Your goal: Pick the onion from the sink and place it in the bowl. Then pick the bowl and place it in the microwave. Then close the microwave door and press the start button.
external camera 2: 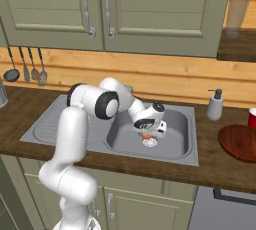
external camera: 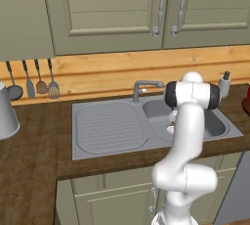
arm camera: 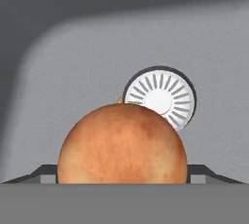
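Observation:
The onion [arm camera: 121, 142], an orange-tan ball, rests on the floor of the sink [external camera 2: 180, 124] basin beside the round white drain [arm camera: 160, 96]. My gripper [external camera 2: 147, 133] reaches down into the basin and straddles the onion [external camera 2: 145, 136], and its dark fingertips [arm camera: 48, 170] press against the onion's two sides. In the left base view my arm covers the hand over the sink [external camera: 97, 146]. The reddish-brown board lies on the counter right of the sink. The microwave and its door are out of view.
A grey faucet [external camera: 146, 86] rises behind the basin, with a ribbed drainboard [external camera: 107, 126] to its left. A soap dispenser [external camera 2: 215, 105] and a red cup [external camera 2: 252, 118] stand near the board. Utensils [external camera: 29, 79] hang on the wall above the counter.

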